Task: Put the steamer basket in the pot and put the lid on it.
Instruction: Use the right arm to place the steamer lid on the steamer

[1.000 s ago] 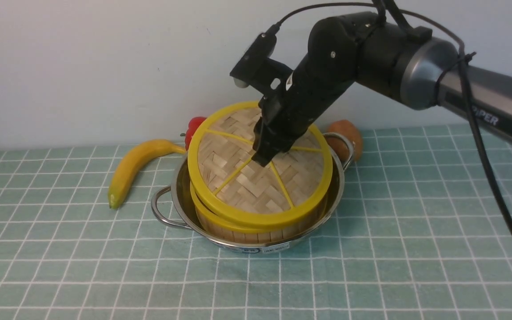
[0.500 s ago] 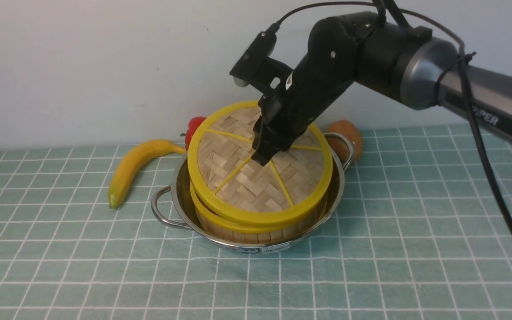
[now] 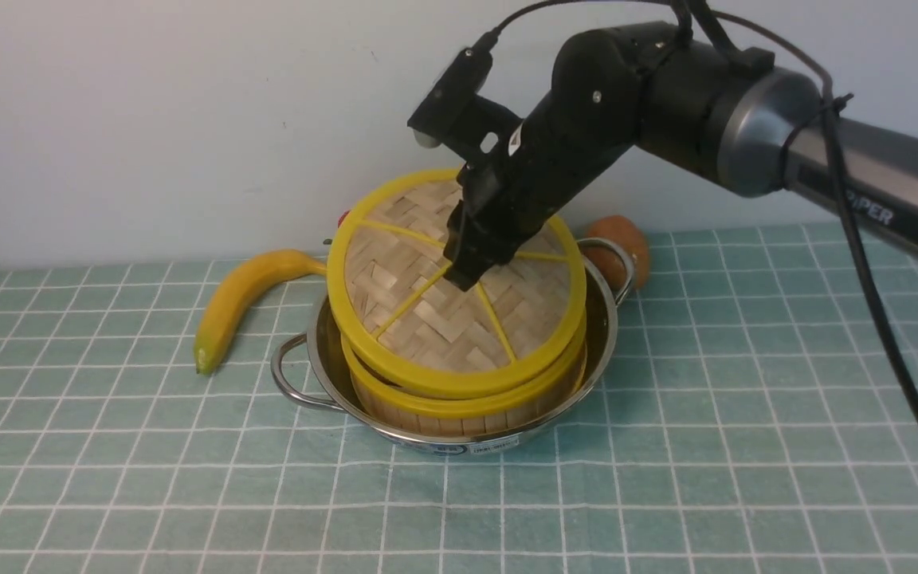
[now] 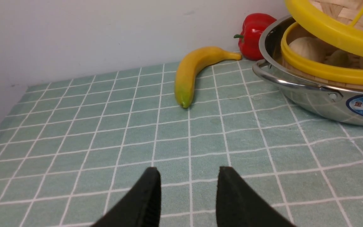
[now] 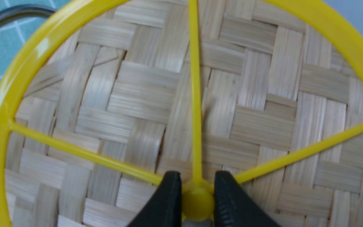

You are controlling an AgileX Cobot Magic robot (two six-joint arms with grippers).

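The shiny steel pot (image 3: 323, 351) stands mid-table with the steamer basket (image 3: 459, 408) inside it. In the left wrist view pale buns (image 4: 307, 49) show under the basket's yellow rim (image 4: 314, 67). The woven lid (image 3: 427, 319) hangs tilted just above the basket, its far edge raised and its near edge low over the rim. My right gripper (image 3: 463, 275) is shut on the lid's central yellow knob (image 5: 198, 201), one finger on each side. My left gripper (image 4: 187, 176) is open and empty, well above the cloth to the left of the pot (image 4: 310, 101).
A yellow banana (image 3: 240, 299) lies left of the pot, with a red pepper (image 4: 255, 30) behind the pot's left rim. A brown round thing (image 3: 626, 243) sits behind the pot's far handle. A green checked cloth covers the table, and a wall stands close behind.
My right gripper has carried the lid a little to the left and up. The lid now covers the red pepper in the front view. The pot and basket have not moved.
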